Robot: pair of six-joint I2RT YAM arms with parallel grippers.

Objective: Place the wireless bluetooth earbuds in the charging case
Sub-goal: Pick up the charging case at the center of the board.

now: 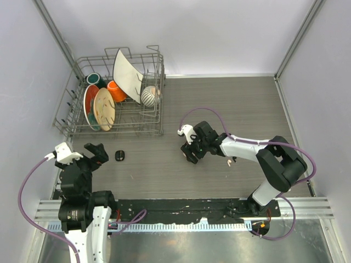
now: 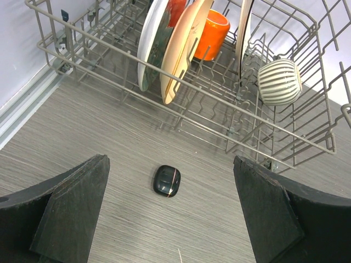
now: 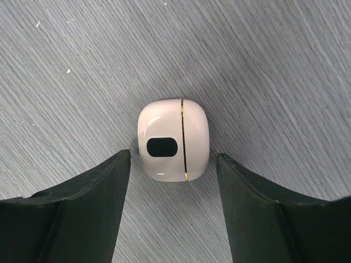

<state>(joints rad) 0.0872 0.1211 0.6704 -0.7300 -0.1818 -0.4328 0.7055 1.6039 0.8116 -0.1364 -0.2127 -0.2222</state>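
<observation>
Two closed charging cases lie on the table (image 1: 247,109). The cream-white charging case (image 3: 173,139) rests flat between the fingers of the right tool (image 3: 173,155). That tool is spread wide, with both pads clear of the case and nothing held. The black charging case (image 2: 166,181) lies near the front rail of the dish rack (image 2: 307,137), just ahead of the left tool (image 2: 170,162), which is likewise spread wide and empty.

We cannot confirm an earbud in any view. A small white item (image 1: 230,160) lies just beside the right forearm, but it is too small to identify.

Handling, as we judge it:

1. The cream-white case appears to be a light, rigid, glossy shell with rounded corners. Expect it to slide or twist under an off-centre pinch.
2. The gold seam (image 3: 182,137) marks the lid joint. As the fingers stand, closing them would press the two halves together across this seam. That suits lifting or repositioning, not opening.
3. To open the case, we recommend gripping the larger half, the one bearing the dark oval window (image 3: 162,146), on its flat flanks. This leaves the narrow half free to swing.
4. Apply moderate force only, as the polished shell may scuff.
</observation>
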